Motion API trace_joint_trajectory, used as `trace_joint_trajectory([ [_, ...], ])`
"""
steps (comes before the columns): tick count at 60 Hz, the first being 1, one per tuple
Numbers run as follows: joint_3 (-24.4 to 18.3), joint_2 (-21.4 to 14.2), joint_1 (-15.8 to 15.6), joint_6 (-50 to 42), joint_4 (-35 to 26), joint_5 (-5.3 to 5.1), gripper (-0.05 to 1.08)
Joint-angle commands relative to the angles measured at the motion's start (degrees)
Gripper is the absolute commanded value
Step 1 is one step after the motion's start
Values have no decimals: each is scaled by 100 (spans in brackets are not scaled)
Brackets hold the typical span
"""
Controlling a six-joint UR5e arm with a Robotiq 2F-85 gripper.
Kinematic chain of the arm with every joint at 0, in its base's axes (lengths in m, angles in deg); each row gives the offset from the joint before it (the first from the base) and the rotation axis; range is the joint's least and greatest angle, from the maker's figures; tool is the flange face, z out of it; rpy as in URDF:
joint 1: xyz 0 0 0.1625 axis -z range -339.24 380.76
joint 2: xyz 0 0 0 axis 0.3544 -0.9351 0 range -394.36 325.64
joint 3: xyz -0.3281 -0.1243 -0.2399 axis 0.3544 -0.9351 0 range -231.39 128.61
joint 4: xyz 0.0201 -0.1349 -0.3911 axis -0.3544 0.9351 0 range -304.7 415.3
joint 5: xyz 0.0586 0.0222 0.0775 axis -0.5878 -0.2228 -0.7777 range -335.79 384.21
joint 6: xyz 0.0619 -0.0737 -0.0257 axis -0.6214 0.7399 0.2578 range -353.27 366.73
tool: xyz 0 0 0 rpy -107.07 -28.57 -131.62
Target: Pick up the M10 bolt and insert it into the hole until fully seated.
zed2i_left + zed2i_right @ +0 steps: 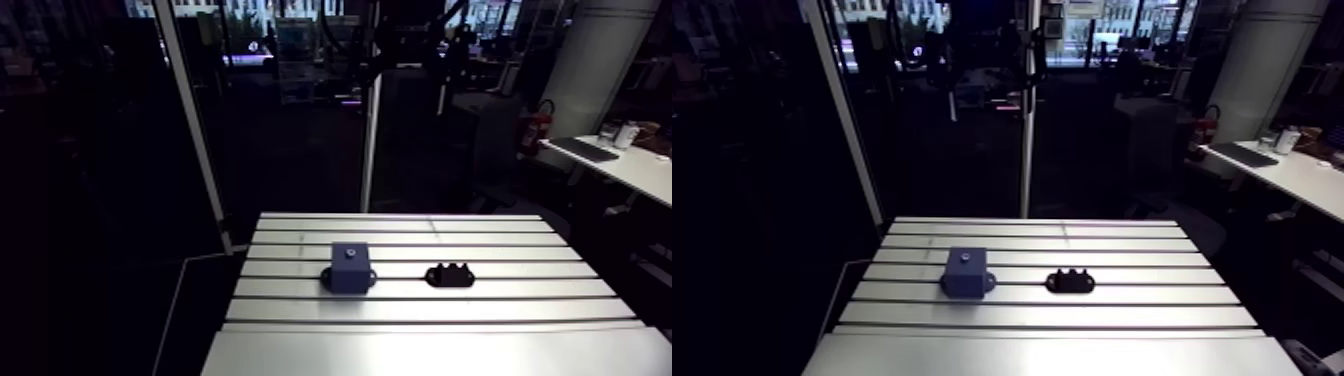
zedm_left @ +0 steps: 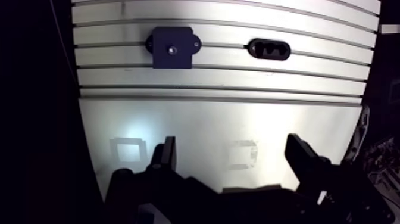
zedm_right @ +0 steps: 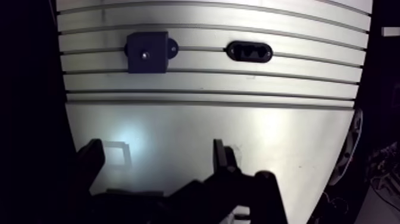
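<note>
Gripper [image 2: 232, 146] fingers stand spread above the table's [image 2: 196, 119] near part. Farther off sits a blue block [image 1: 349, 268] with its top hole [image 1: 349, 254], a black holder [image 1: 450, 274] to its right; the bolt is too small to tell.

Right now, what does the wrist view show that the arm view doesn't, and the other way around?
Only the wrist view shows the gripper up close, fingers apart with nothing between them, over the smooth near plate of the table. Only the arm view shows the side wall of the blue block, which stands up from the surface. Both show the block, with a small round spot on top, and the black holder beside it, apart, on the slotted part.
</note>
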Motion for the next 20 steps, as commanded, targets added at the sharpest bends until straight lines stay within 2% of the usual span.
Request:
trace_joint_trajectory([
  [1, -50, 11, -5, 2, -29, -18, 1],
  [20, -87, 19, -5, 9, -29, -18, 1],
])
